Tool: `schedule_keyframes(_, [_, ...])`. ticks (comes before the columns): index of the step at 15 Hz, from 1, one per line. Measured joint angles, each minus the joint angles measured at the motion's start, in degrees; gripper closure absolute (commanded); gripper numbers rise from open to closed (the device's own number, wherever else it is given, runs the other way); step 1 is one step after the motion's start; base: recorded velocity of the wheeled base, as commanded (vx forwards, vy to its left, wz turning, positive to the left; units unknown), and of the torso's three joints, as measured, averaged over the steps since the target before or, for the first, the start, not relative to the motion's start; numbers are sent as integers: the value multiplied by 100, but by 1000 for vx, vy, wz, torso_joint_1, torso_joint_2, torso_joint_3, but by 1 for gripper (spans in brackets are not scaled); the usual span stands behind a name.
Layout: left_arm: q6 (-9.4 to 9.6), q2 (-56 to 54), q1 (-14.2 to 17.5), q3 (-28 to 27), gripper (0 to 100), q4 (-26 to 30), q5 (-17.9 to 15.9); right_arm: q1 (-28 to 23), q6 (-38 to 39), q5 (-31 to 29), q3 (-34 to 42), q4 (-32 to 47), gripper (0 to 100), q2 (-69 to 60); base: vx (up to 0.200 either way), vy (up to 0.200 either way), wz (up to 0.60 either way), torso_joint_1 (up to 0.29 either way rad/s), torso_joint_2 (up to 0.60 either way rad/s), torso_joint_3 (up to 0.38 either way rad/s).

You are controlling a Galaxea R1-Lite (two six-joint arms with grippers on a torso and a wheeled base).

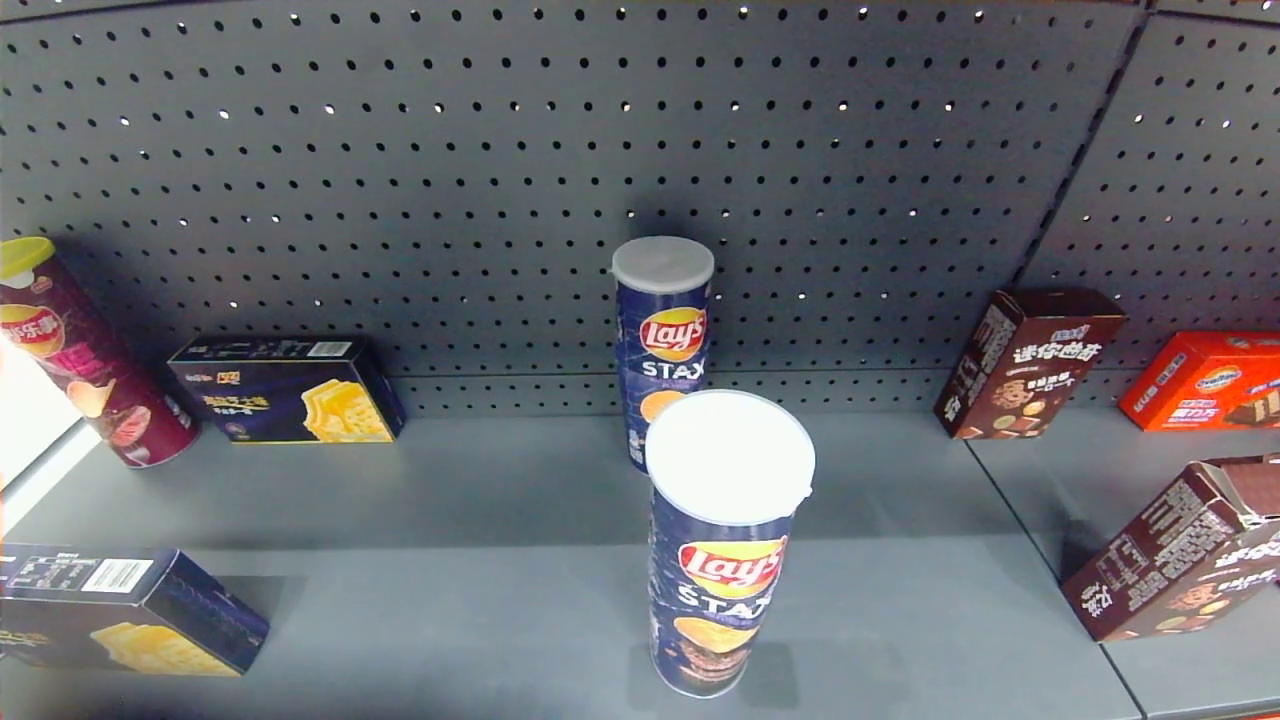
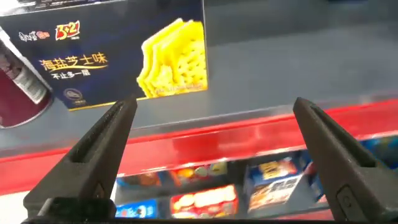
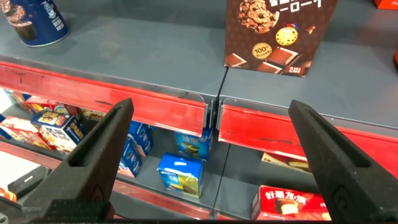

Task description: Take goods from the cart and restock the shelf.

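The left gripper (image 2: 214,109) and right gripper (image 3: 211,107) are seen wide open, empty. A chip can (image 1: 725,560) is stood on the shelf (image 1: 450,600), at six o'clock of the rear can (image 1: 662,340) — judged light, slick, crushable; best gripped mid-body.

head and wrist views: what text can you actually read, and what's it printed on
"Lay's": front chip can and rear chip can.
"STAX": rear chip can.
"海盐芝士味": dark blue cracker box.
"100%": brown cookie box.
Barcode labels and the boxes' side print: too small to read.
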Motion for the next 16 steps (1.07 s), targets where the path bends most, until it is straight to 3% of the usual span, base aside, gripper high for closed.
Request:
schedule_keyframes(1, [-91,-51,1,0,0,1,4,0,0,-2,0,0,0,0,0,0,0,0,0,0])
schedule_keyframes(2, [-356,-93,4,0,0,4,1,0,0,-2,0,0,0,0,0,0,0,0,0,0])
schedule_keyframes(4, [-1248,-127,4,0,0,-10,12,0,0,0,0,0,0,0,0,0,0,0,0,0])
schedule_keyframes(6, [-2405,-140,1,-2,0,-89,91,0,2,-2,0,0,0,0,0,0,0,0,0,0])
schedule_keyframes(7, [-3155,-143,0,-5,0,-126,349,0,0,-2,0,0,0,0,0,0,0,0,0,0])
schedule_keyframes(8, [-3621,-145,0,-5,0,-166,763,0,0,-2,0,0,0,0,0,0,0,0,0,0])
schedule_keyframes(9, [-3612,-145,1,-5,0,-196,985,0,2,-2,0,0,0,0,0,0,0,0,0,0])
schedule_keyframes(10, [-3163,-145,1,-5,0,-199,933,0,0,0,0,0,0,0,0,0,0,0,0,0])
schedule_keyframes(11, [-2277,-145,1,-2,0,-180,788,0,0,-2,0,0,0,0,0,0,0,0,0,0])
schedule_keyframes(12, [-1067,-146,1,0,0,-128,569,0,2,0,0,0,0,0,0,0,0,0,0,0])
schedule_keyframes(13, [10,-146,1,0,0,-90,373,0,0,0,0,0,0,0,0,0,0,0,0,0])
schedule_keyframes(14, [935,-146,1,0,0,-51,176,0,0,0,0,0,0,0,0,0,0,0,0,0])
schedule_keyframes(15, [1352,-146,1,0,0,-2,44,0,0,-2,0,0,0,0,0,0,0,0,0,0])
schedule_keyframes(16, [1374,-146,4,0,0,56,-2,0,0,-2,0,0,0,0,0,0,0,0,0,0])
